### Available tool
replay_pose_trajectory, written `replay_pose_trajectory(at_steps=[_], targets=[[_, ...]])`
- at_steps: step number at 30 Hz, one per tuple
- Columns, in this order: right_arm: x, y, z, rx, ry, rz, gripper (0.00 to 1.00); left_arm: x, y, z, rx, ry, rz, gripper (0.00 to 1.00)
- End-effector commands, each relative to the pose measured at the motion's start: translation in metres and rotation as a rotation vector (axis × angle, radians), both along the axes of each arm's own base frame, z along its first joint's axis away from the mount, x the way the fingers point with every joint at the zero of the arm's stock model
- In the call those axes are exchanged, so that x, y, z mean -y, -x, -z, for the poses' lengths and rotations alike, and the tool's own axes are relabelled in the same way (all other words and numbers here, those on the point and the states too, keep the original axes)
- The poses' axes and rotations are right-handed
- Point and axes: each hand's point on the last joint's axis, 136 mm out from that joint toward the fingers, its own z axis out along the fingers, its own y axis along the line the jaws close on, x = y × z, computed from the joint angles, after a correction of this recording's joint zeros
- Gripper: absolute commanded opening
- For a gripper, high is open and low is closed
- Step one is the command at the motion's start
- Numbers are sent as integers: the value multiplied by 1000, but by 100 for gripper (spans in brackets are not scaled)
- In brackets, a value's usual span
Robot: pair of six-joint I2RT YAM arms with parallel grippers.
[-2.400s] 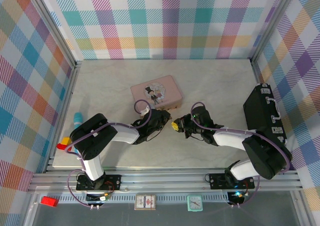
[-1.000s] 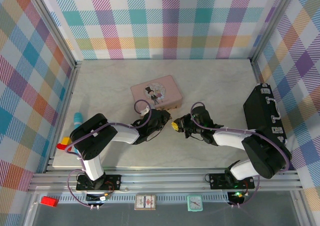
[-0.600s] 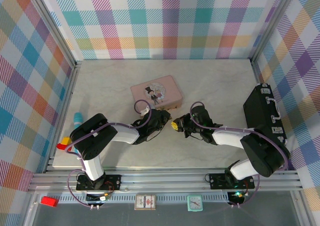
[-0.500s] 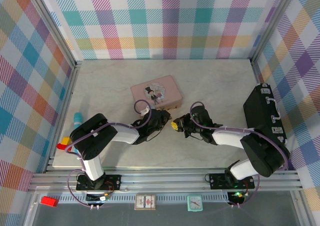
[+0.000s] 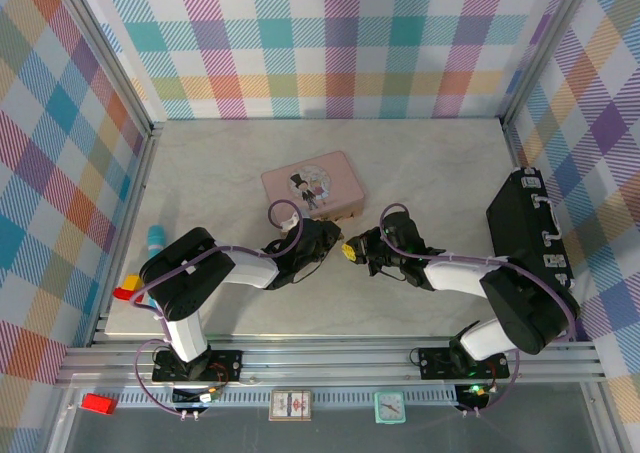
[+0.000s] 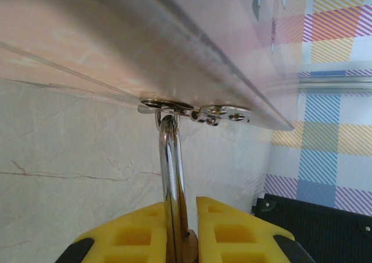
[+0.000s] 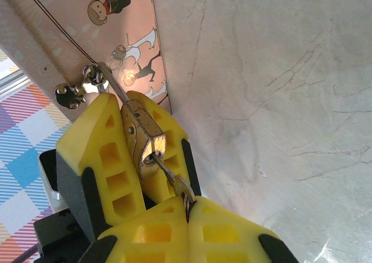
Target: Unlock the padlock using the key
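Padlock (image 7: 142,138) clamped in left gripper (image 6: 185,222) | key (image 7: 172,179) inserted, right gripper (image 7: 187,216) pinching it | risk: thin key slips from pads when twisted

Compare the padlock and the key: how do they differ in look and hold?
The padlock is a chunky brass block; the key is a thin metal sliver. The left gripper clamps the padlock; the right gripper pinches the key. The padlock's shackle hooks the hasp of the pink tin; the key's tip sits in the padlock's keyhole. Both are gripped in yellow jaws.
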Motion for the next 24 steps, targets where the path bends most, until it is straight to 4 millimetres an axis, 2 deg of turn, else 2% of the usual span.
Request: replay_pose_trajectory(at_steps=[1,13,24], targets=[[-4,-11,-8,32,-27,7,0,28,42,11,-126,87,159,0],[3,-19,-11,53,-31,30,0,27,43,7,-122,88,160,0],[-4,-28,-11,59,-61,27,0,31,46,2,-116,94,170,0]])
